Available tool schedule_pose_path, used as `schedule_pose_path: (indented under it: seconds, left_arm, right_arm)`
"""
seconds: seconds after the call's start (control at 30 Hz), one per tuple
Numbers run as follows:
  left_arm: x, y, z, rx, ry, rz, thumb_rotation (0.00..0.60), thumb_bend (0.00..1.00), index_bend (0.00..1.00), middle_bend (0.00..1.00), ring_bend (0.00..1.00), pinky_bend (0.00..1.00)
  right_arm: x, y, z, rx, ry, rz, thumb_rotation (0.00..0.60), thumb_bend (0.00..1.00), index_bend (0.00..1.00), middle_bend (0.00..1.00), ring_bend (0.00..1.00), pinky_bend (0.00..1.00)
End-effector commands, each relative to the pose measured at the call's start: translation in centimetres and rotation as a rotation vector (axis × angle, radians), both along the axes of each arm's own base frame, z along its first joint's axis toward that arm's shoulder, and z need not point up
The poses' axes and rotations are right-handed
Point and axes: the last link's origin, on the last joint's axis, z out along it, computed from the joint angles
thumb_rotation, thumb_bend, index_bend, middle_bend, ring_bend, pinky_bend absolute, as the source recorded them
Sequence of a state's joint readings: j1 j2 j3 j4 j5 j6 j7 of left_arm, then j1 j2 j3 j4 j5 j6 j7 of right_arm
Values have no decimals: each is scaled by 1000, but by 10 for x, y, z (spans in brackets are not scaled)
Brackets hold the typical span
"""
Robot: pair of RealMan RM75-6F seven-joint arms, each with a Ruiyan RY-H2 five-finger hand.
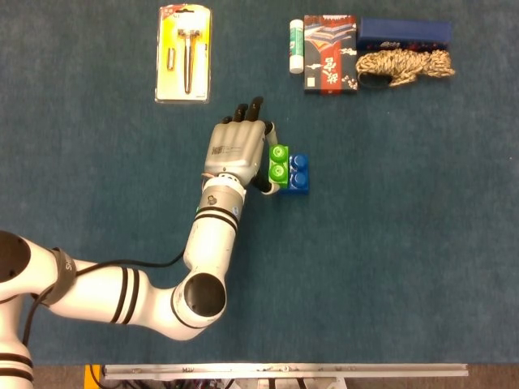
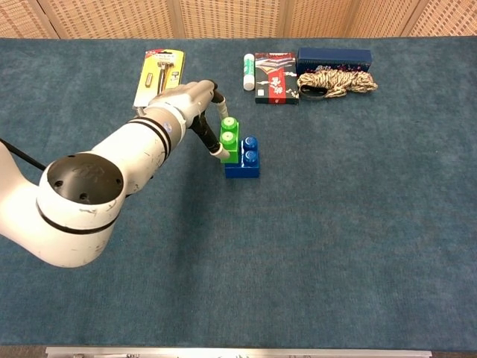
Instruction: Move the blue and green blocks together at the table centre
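The left hand is closed on the green block; it should be seated squarely against the blue block.

Lab bench — blue felt tabletop

A yellow blister pack holding small tools lies flat near the far left of the blue cloth that covers the table. Along the far edge to the right, a white glue stick lies just beside a red and black printed box (its lettering is too small to read). Next comes a dark blue box, with a bundle of tan rope lying against its near side.
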State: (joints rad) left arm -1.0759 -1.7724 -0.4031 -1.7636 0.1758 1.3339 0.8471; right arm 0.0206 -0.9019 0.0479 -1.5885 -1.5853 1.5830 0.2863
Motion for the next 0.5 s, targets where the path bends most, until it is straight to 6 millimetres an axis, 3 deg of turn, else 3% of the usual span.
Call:
schedule_pose_path:
  seconds: [0.03,0.5]
  left_arm:
    - [0,-1,-1,-4,-2,1,600,133,529,13,0,151]
    - [1,-3,-7,-23,-3,-1,600,133,529,13,0,151]
  right_arm:
    - [0,0,0,0,0,0,600,40,276,149,0,26]
    - [0,1,1,-3,0,4,600,40,276,149,0,26]
